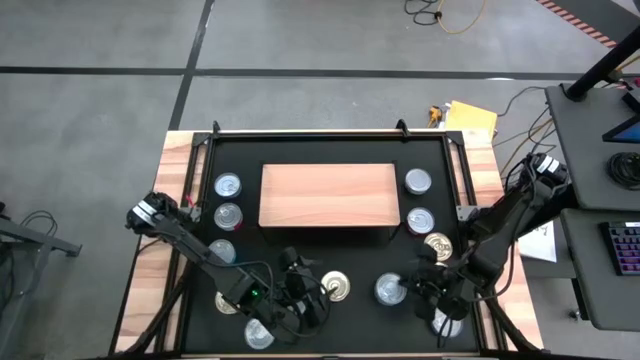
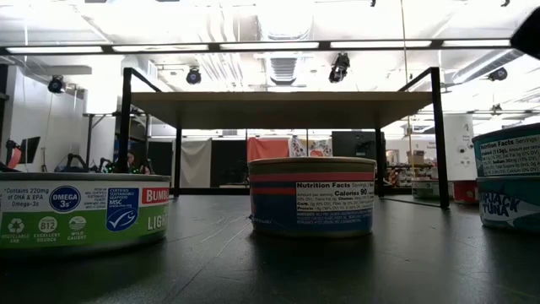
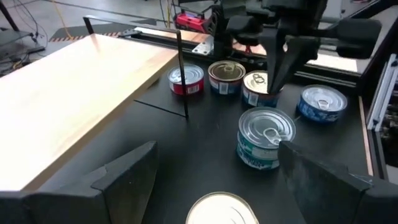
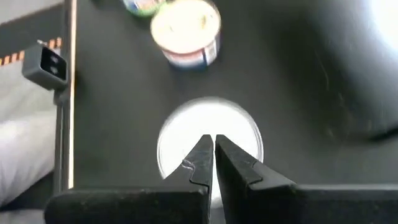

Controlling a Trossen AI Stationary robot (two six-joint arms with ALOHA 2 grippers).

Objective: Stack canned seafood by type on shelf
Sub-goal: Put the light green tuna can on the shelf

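The canned seafood [image 1: 336, 287] sits scattered on the black mat [image 1: 330, 255] around the shelf [image 1: 327, 195], none on the light-wood board yet: tins line both of its short sides and more lie along the counter's near edge. The left gripper [image 1: 300, 296] hovers low among the near tins with its jaws spread wide and empty, a gold-lidded tin just beside it. The right gripper [image 1: 432, 292] hangs over a silver-lidded tin [image 4: 208, 140], jaws pressed shut with nothing between them. My worry is crowding: both arms work the same near strip, so a reach could nudge a neighbouring tin or bring the arms together. Closed jaws descending would only push that lid.
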